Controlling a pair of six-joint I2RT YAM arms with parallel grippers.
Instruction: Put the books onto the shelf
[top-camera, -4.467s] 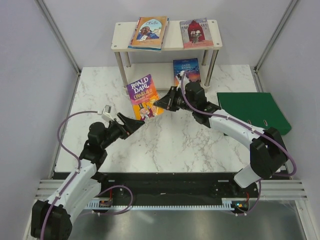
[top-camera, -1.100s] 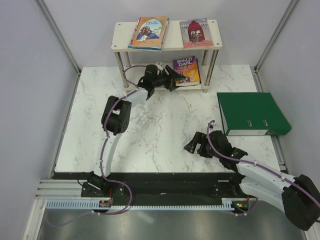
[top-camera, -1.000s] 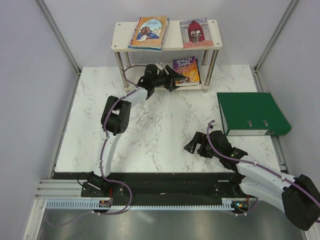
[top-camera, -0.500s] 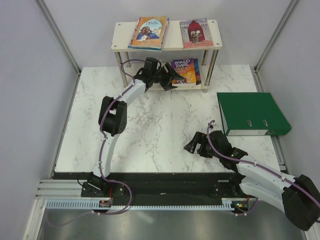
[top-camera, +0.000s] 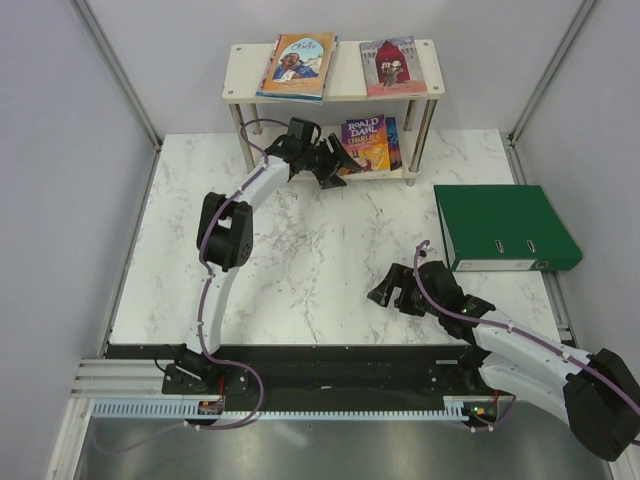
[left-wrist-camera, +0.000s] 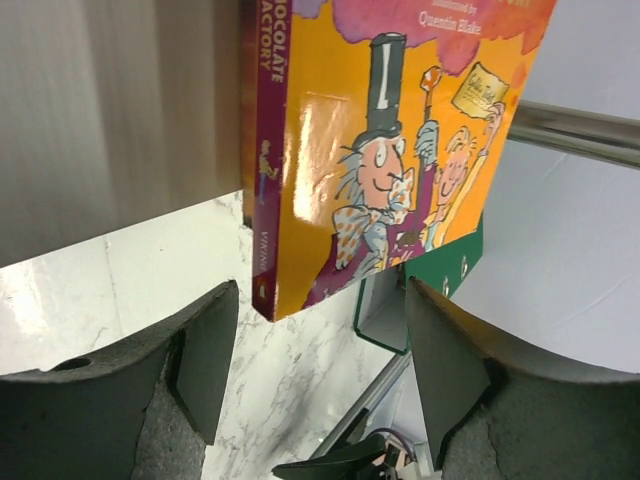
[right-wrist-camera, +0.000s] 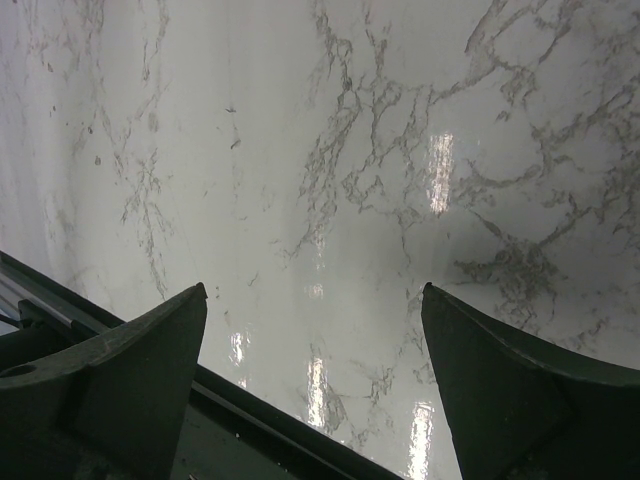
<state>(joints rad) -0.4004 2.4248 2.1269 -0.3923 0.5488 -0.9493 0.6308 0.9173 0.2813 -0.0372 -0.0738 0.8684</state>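
The left gripper (left-wrist-camera: 320, 298) is seen with its jaws held well apart, and nothing is gripped between them. Its two dark fingers (left-wrist-camera: 205, 350) are shown on either side of the lower corner of a yellow and purple book (left-wrist-camera: 390, 170), which lies just ahead of the fingertips; no contact with the cover can be made out. A cartoon man in a top hat is printed on that cover.

From above, this book is seen lying flat on the lower board of the shelf (top-camera: 347, 82), towards its right end. It is laid over a dark blue book (top-camera: 393, 140), of which only a strip at the right edge is shown. The left arm is stretched far across the table (top-camera: 330, 250) to the front of the shelf.

On the top board more books are laid flat: a stack with an orange book (top-camera: 298, 65) on top on the left, overhanging the front edge slightly, and a red book (top-camera: 393, 66) on the right.

The right gripper (right-wrist-camera: 312, 290) is held wide open above bare marble near the front of the table, and nothing is held in it.

A green binder (top-camera: 505, 228) is lying flat at the right edge of the table, close beside the right gripper and well apart from the left one.
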